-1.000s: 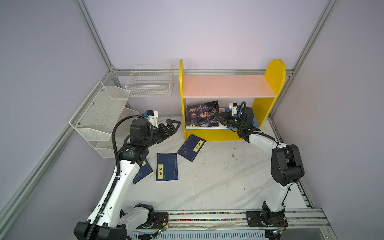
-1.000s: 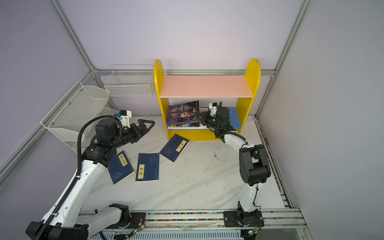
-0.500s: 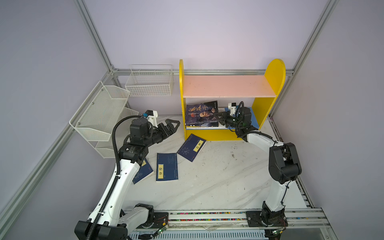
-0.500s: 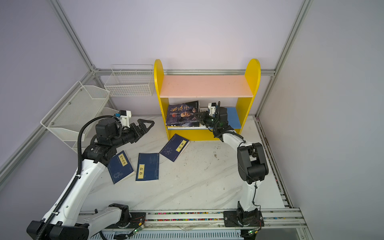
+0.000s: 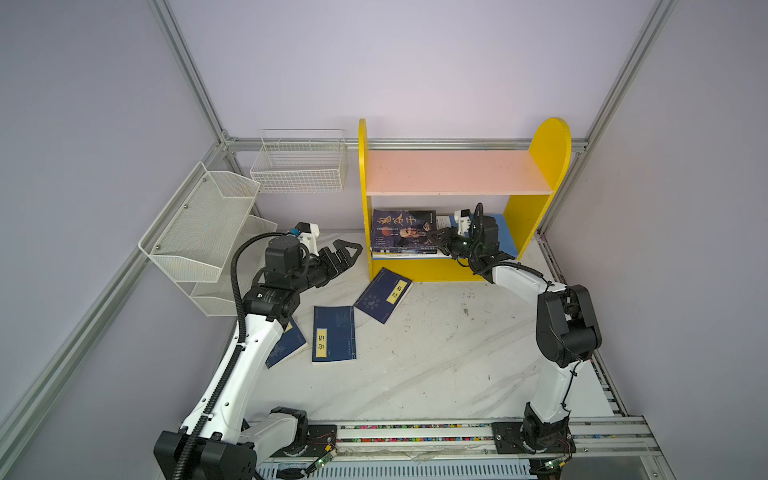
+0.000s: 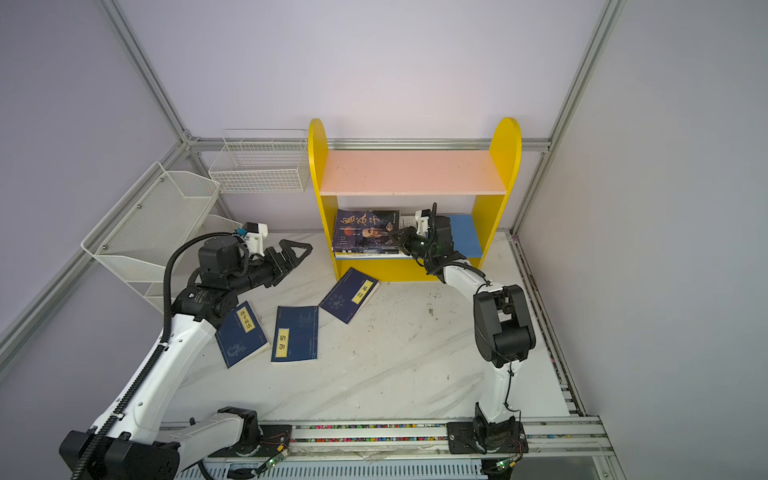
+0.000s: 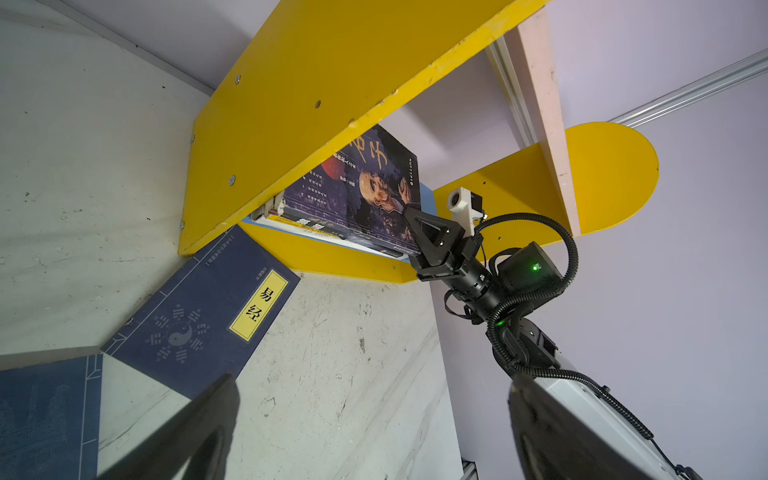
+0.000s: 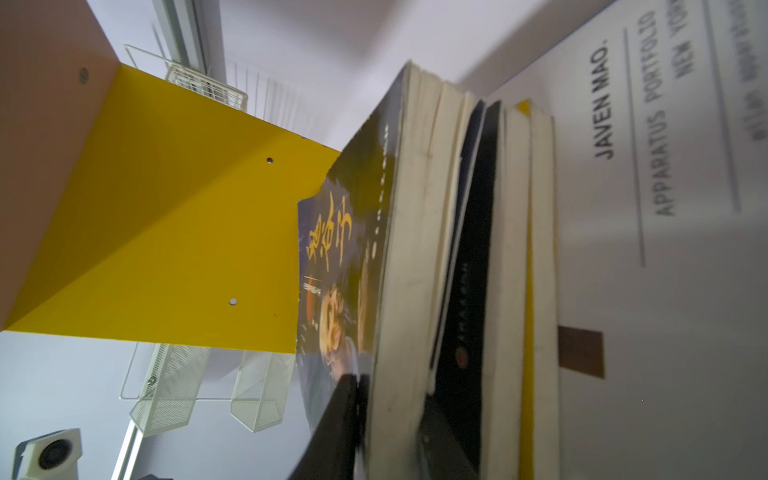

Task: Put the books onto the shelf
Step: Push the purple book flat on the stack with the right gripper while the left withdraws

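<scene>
Right then, four books lay in a pile on the blue bottom board point(image 5: 505, 235) of the yellow shelf point(image 5: 555, 145), at its left end. On top was a dark picture book point(image 5: 401, 230) with an old man's face and big gold letters, 鬼谷子. Under it were a black book point(image 8: 473, 291), a yellow book point(image 8: 523, 109) and a big white book point(image 8: 665, 291) that said "JAVEN MAO." and "APPARATUS PORTFOLIO".

The right gripper point(image 5: 434, 237) had one finger over the dark picture book's edge and one under it, both very close. I could not tell if they squeezed it.

Three more books lay flat on the white table point(image 5: 436, 353), all navy with yellow labels. The near navy book point(image 5: 384, 296), just in front of the shelf, said 易经 and showed a yin-yang sign in a ring of little bars. The middle navy book point(image 5: 333, 334) and the far navy book point(image 6: 241, 336) had labels too small to read.

The left gripper point(image 5: 349, 253) hung over the table left of the shelf, fingers spread wide, holding nothing.
</scene>
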You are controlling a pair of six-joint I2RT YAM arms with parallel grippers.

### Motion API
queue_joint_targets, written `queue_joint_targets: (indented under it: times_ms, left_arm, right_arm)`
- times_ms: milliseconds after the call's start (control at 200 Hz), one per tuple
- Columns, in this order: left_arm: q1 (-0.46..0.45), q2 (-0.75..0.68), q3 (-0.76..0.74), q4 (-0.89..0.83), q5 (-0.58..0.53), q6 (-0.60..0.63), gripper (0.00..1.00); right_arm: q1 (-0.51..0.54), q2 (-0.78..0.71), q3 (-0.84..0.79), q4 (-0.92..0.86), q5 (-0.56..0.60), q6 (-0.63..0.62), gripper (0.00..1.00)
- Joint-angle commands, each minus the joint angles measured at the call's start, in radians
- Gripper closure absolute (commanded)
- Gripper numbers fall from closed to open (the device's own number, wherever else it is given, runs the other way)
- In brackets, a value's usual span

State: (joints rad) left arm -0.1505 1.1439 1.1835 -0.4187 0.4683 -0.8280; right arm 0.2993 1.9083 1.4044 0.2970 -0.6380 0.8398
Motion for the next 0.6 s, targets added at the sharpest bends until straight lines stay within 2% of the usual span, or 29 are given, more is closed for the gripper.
queue_joint_targets:
  times_ms: [0,120,305,490,595]
  left_arm:
    - [0.010,-0.002,-0.036,0.043,0.020,-0.008,0.00]
    - [0.011,-0.003,-0.044,0.043,0.018,-0.009,0.00]
    - [0.011,-0.007,-0.054,0.038,0.018,-0.010,0.00]
    - [0.011,-0.021,-0.067,0.035,0.012,-0.007,0.00]
    - [0.012,-0.018,-0.069,0.036,0.015,-0.006,0.00]
  right_arm:
    - [0.020,-0.010,0.049,-0.071,0.038,-0.110,0.64]
    - [0.023,-0.014,0.060,-0.091,0.045,-0.137,0.56]
    - [0.023,-0.013,0.113,-0.183,0.080,-0.193,0.50]
    - [0.023,-0.042,0.145,-0.308,0.185,-0.274,0.37]
    - [0.024,-0.045,0.172,-0.369,0.240,-0.315,0.35]
